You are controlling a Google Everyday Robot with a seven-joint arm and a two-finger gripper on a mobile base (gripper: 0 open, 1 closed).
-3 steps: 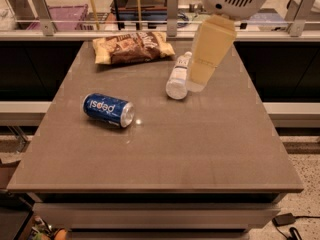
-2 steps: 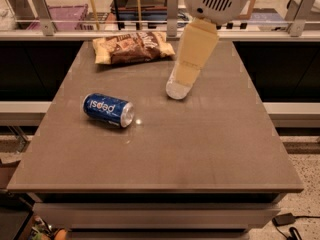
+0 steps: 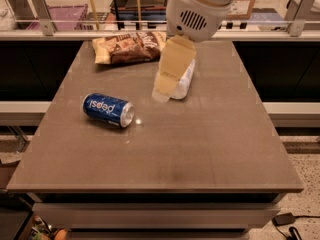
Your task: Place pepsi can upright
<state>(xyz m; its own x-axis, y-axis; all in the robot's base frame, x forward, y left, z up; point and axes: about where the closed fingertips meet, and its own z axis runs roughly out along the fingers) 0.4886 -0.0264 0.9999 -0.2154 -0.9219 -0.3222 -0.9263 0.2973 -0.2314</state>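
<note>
One end effector [image 3: 163, 90] has shifted left across the bottle [image 3: 183, 82].

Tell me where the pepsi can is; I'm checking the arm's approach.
In the camera view, the pepsi can lies on its side, left on the table, in front of the snack bag; the gripper hangs to its right, over the water bottle.

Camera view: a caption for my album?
Blue metal pepsi can lies sideways on brown table; tan gripper hovers over clear plastic bottle nearby.
</note>
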